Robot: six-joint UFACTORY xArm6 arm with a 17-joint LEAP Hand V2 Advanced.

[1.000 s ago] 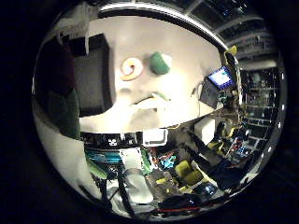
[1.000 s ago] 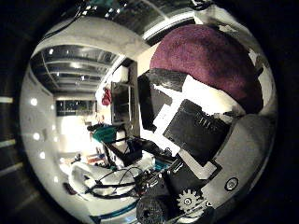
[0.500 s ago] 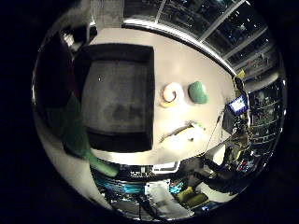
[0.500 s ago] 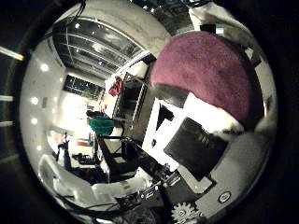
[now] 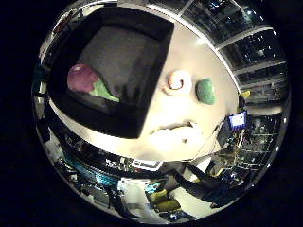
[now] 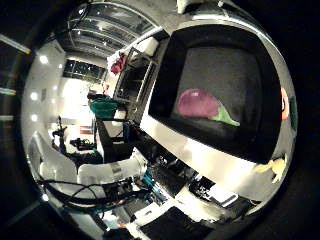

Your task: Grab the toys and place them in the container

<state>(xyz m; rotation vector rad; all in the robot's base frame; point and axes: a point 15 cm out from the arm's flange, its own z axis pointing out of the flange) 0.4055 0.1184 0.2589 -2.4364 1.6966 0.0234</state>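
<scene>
A black rectangular container [image 5: 154,71] stands on the pale table [image 5: 163,106]. Inside it, near one corner, lies a purple eggplant toy [image 6: 197,104] with a green stem. Beside the container on the table sit a white and orange swirl toy [image 5: 178,81] and a green toy [image 5: 206,91]. A pale yellow toy [image 5: 176,127] lies closer to the table's edge. My hand is above the container and well clear of the eggplant. No part of the hand shows in either view.
The table's edge runs just past the container and the yellow toy. Beyond it are the white arm base [image 5: 137,198], a small lit screen [image 5: 236,120], and shelves and furniture [image 6: 130,80] in the room.
The purple eggplant toy, held close against the palm before, has been let go and now lies in the container. The camera has swung over the container.
</scene>
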